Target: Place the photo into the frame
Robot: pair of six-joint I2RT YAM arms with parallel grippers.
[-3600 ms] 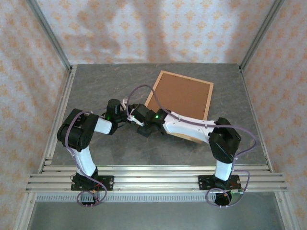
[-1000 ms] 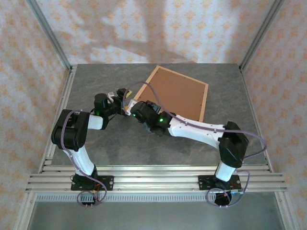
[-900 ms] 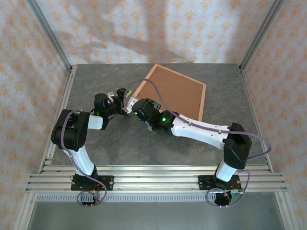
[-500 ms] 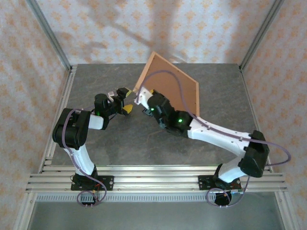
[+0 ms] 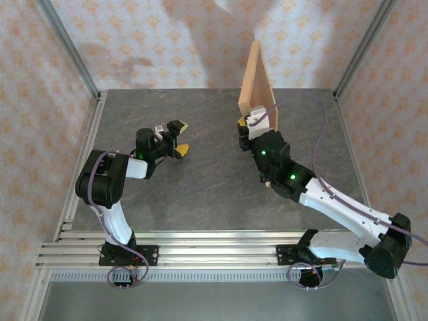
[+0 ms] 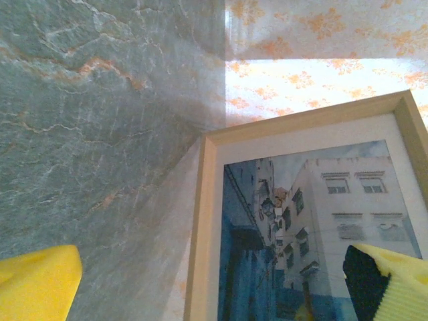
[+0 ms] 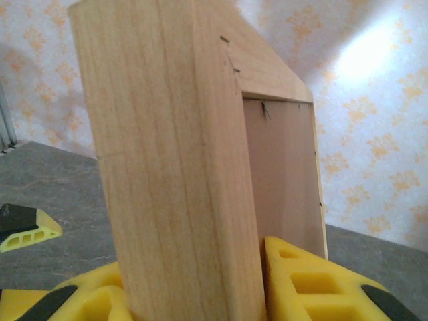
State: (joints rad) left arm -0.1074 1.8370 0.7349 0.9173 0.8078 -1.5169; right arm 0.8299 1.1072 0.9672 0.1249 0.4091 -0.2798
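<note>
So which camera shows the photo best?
The left wrist view: the photo, a white building, faces it inside the frame. The top and right wrist views catch the frame's edge and brown back.

Soft, even light; blurred shadows cross the patterned wall [image 5: 120, 40]; both wrist views show washed-out glare patches on it.
</note>
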